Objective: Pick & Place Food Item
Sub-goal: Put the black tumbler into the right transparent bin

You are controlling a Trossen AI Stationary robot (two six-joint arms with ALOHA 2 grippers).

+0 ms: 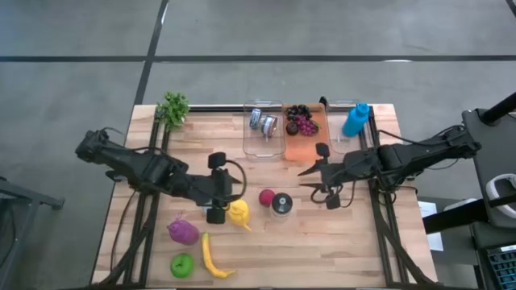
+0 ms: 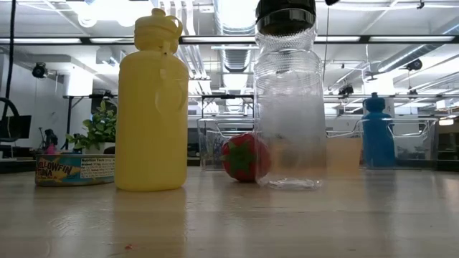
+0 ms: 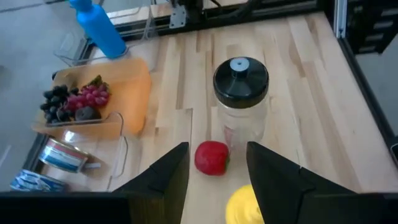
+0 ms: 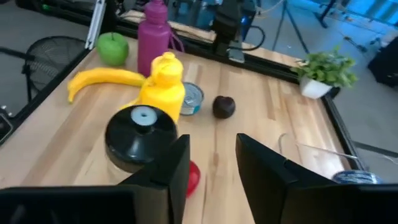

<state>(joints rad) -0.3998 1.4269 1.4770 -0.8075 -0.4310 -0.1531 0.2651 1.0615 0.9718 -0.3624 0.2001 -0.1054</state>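
Wooden table (image 1: 339,242), grey floor around. Far edge: clear bin (image 1: 262,133) holding two cans (image 1: 264,121); orange tray (image 1: 305,137) holding grapes (image 1: 301,120); one blue bottle (image 1: 355,119). Centre: red strawberry (image 1: 266,196) just left of one black-lidded jar (image 1: 281,204), between grippers. Left gripper (image 1: 216,185) released, empty; right gripper (image 1: 322,174) released, empty.

Strawberry (image 4: 191,177) half behind jar (image 4: 138,133)

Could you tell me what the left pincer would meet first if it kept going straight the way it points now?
Most likely the red strawberry, lying just ahead between the open left pincer's fingers, with the clear black-lidded jar right behind it. Depth is hard to judge.
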